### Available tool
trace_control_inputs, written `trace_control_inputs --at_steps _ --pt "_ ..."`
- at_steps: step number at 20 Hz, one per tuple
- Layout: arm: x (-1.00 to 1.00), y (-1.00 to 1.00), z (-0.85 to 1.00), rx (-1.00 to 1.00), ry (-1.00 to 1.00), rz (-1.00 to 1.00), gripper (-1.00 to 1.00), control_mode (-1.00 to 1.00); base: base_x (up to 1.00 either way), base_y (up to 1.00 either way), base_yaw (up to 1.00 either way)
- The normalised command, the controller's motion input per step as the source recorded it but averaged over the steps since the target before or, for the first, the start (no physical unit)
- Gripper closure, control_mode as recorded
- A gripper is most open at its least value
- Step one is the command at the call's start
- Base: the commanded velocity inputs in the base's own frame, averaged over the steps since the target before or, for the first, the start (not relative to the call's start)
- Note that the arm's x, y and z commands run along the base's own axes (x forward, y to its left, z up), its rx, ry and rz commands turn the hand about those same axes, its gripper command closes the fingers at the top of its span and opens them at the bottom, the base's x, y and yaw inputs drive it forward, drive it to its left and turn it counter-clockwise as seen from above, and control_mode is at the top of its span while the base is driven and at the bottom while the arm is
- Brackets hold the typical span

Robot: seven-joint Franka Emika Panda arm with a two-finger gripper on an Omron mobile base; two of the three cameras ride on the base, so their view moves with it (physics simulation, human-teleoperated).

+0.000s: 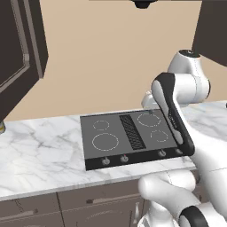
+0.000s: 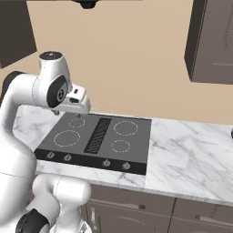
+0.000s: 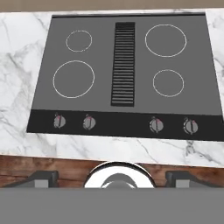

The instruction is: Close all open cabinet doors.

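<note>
A tall dark cabinet door [image 1: 17, 57] with a recessed framed panel hangs at the upper left of the left base view, swung out from the wall with its thick edge facing me. A second dark wall cabinet [image 2: 214, 41] sits at the upper right of the right base view; I cannot tell whether its door is shut. My gripper [image 2: 77, 109] hovers high in front of the middle of the black cooktop [image 2: 98, 136], pointing down, well below and away from both cabinets. In the hand view the gripper [image 3: 113, 178] is open and holds nothing, its fingertips [image 3: 41, 177] far apart.
The cooktop [image 3: 124, 65], with a centre vent and several knobs along its front, is set in a white marble counter [image 1: 40, 155]. Brown drawer fronts [image 1: 102, 199] run below. A dark hood part [image 1: 142, 3] hangs above. My white arm [image 1: 177, 119] fills the right side.
</note>
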Motion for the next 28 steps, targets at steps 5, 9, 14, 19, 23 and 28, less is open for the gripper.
trace_control_inputs --at_steps 5,9,14,19,23,28 --pt "-1.00 -0.14 0.03 0.00 -0.04 -0.05 -1.00 -1.00 0.00 0.00 0.00" --pt "-1.00 -0.14 0.11 0.00 0.00 -0.05 -1.00 -1.00 0.00 0.00 0.00" --pt "-0.61 -0.03 0.36 0.00 0.00 -0.07 -1.00 -1.00 0.00 0.00 0.00" --pt "-0.46 0.00 0.61 0.00 0.03 -0.13 -1.00 -1.00 0.00 0.00 0.00" --pt "-0.59 -0.03 0.39 0.00 0.01 -0.05 -1.00 -1.00 0.00 0.00 0.00" --pt "-0.44 0.00 0.19 0.00 0.00 0.03 -1.00 -1.00 0.00 0.00 0.00"
